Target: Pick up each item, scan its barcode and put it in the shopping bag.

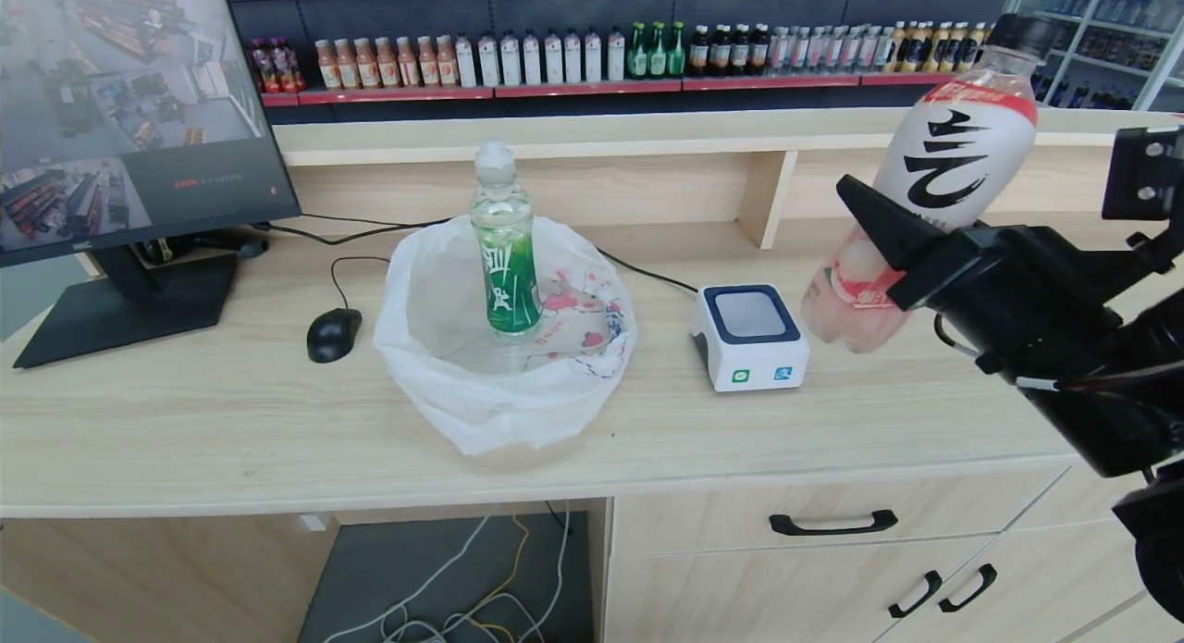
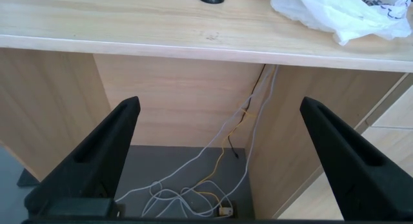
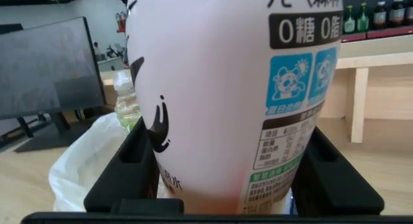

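My right gripper (image 1: 883, 254) is shut on a white and pink drink bottle (image 1: 934, 171), held tilted in the air just right of the white scanner (image 1: 749, 336). In the right wrist view the bottle (image 3: 219, 95) sits between the black fingers (image 3: 129, 166), its printed label facing the camera. A green bottle (image 1: 504, 245) stands upright inside the white shopping bag (image 1: 499, 338) at the counter's middle. My left gripper (image 2: 219, 166) is open, low in front of the counter, facing the recess under it, with nothing between its fingers.
A monitor (image 1: 120, 116) on a black stand is at the counter's left, with a black mouse (image 1: 333, 334) and cables near the bag. A raised wooden shelf (image 1: 768, 199) runs behind. Drawers with black handles (image 1: 832, 525) are below right; loose cables (image 2: 213, 179) hang under the counter.
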`<state>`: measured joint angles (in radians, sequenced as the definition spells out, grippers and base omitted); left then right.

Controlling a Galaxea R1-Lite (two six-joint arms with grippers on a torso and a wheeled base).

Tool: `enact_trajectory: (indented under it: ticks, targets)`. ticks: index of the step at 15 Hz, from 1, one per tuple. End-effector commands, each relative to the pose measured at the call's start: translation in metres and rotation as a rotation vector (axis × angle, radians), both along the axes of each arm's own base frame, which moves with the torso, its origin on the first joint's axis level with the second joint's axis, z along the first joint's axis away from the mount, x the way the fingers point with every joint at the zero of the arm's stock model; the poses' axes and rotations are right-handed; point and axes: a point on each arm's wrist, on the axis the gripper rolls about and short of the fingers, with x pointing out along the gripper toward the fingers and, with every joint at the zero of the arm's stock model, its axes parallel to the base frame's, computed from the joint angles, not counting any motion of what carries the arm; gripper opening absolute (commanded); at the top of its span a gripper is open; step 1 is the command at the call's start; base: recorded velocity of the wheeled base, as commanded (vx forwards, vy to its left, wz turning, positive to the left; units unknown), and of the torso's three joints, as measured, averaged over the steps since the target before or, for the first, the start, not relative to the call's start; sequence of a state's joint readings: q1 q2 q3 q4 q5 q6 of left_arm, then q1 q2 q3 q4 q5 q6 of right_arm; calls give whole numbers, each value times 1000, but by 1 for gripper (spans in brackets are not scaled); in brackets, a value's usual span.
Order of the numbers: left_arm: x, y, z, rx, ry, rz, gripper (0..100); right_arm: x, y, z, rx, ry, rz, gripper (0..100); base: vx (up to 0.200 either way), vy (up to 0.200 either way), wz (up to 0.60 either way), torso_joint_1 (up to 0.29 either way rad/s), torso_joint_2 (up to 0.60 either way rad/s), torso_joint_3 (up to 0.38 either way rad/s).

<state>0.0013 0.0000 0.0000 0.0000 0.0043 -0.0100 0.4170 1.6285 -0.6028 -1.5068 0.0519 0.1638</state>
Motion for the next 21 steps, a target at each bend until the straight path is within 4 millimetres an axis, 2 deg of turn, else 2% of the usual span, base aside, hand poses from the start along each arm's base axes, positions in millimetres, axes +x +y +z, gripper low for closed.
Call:
enact_trajectory:
  ticks: [1, 3, 7, 12, 16, 17, 18, 20, 21]
  targets:
    - [0, 0, 0, -1, 0, 1, 100, 22, 23, 1, 53, 32, 62, 0, 0, 0, 0, 0, 0, 0]
    - [0, 0, 0, -1, 0, 1, 100, 35, 39, 9, 188, 119, 79, 0, 0, 0, 0, 0, 0, 0]
    - [0, 0, 0, -1, 0, 1, 100, 51, 54, 2, 429, 270, 97, 0, 0, 0, 0, 0, 0, 0]
    - [0, 0, 0, -1, 0, 1, 100, 61, 60, -6, 612, 367, 191, 0, 0, 0, 0, 0, 0, 0]
    - [0, 0, 0, -1, 0, 1, 100, 77, 56, -26, 713, 452, 196, 0, 0, 0, 0, 0, 0, 0]
    - [0, 0, 0, -1, 0, 1, 100, 87, 52, -37, 744, 476, 182, 0, 0, 0, 0, 0, 0, 0]
    - [0, 0, 0, -1, 0, 1, 100, 89, 51, -37, 760, 470, 190, 0, 0, 0, 0, 0, 0, 0]
    - [0, 0, 0, -1, 0, 1, 100, 96, 51, -25, 808, 439, 239, 0, 0, 0, 0, 0, 0, 0]
    - [0, 0, 0, -1, 0, 1, 100, 98, 52, -28, 795, 453, 248, 0, 0, 0, 0, 0, 0, 0]
